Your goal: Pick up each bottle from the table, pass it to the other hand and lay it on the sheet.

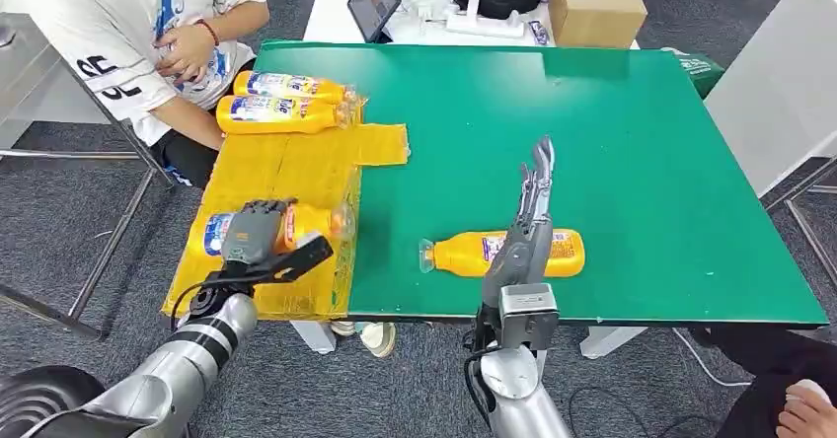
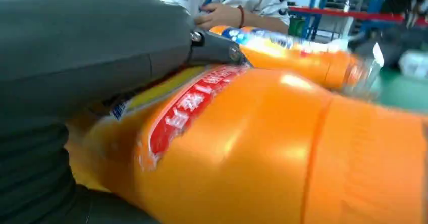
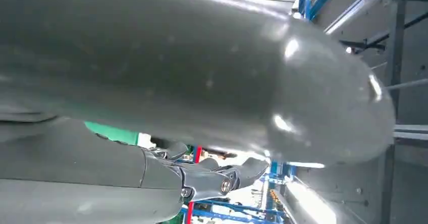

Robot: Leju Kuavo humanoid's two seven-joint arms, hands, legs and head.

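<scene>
1. My left hand [image 1: 255,233] gripped an orange bottle [image 1: 316,223] over the yellow sheet [image 1: 286,167] at the desk's [image 1: 642,162] near left corner.
2. My right hand [image 1: 533,196], fingers straight, held nothing above another bottle [image 1: 464,254] near the front edge.

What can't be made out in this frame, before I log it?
- Left hand: its fingers are closed round a bottle held above the sheet; the hand itself hides part of the bottle's label, in the head view and left wrist view.
- Bottle on the table: the right hand and forearm cross its label.
- Right wrist view: the grey thumb blocks the table.
</scene>
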